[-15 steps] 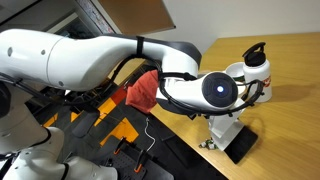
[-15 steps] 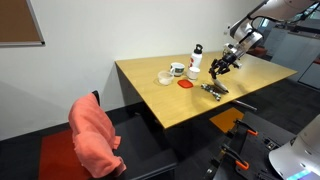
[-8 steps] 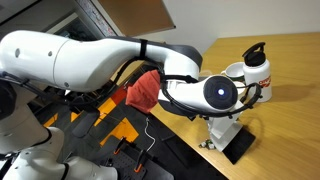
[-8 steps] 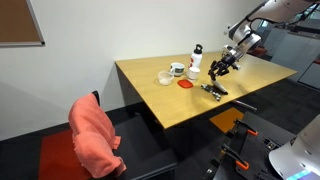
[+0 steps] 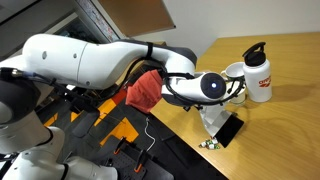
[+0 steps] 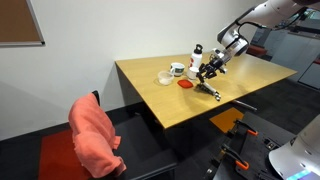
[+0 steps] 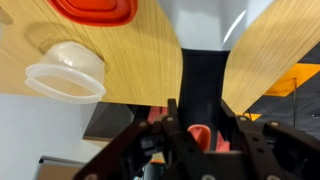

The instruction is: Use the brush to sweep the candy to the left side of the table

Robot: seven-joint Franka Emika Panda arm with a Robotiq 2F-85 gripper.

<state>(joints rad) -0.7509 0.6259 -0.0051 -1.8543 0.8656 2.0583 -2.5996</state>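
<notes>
We judge the step in hand to be the sweeping stroke itself. The gripper (image 7: 199, 126) is clamped on the short black handle of the small hand brush (image 5: 231, 129), the one with the flat black end. The handle shows between its fingers in the wrist view.

In an exterior view the brush sits low over the large light-brown wooden table (image 5: 292, 128). It is near the tall white bottle (image 5: 259, 76) with the red label, on the side of it that faces the table's edge. The candy (image 5: 210, 144), a small cluster of whitish wrapped sweets, lies farther from the bottle than the brush does. It is just beside the brush and right by that edge. Whether the brush touches any sweet we cannot tell.

To do this well, we would press the brush's edge lightly onto the wood so that no sweet slips under it. We would set the flat of the brush square to the direction of travel and begin behind the whole cluster, so that none is left out.

We think the stroke should run along the edge and not toward it. The sweets lie so close to the rim that an outward push would likely drop them to the floor. A slow, even pull seems wise, since such light sweets will probably scatter if flicked.

We would also watch the arm's clearance from the bottle, which looks tall enough to tip, and from the flat red round dish (image 6: 186, 84) near it.
</notes>
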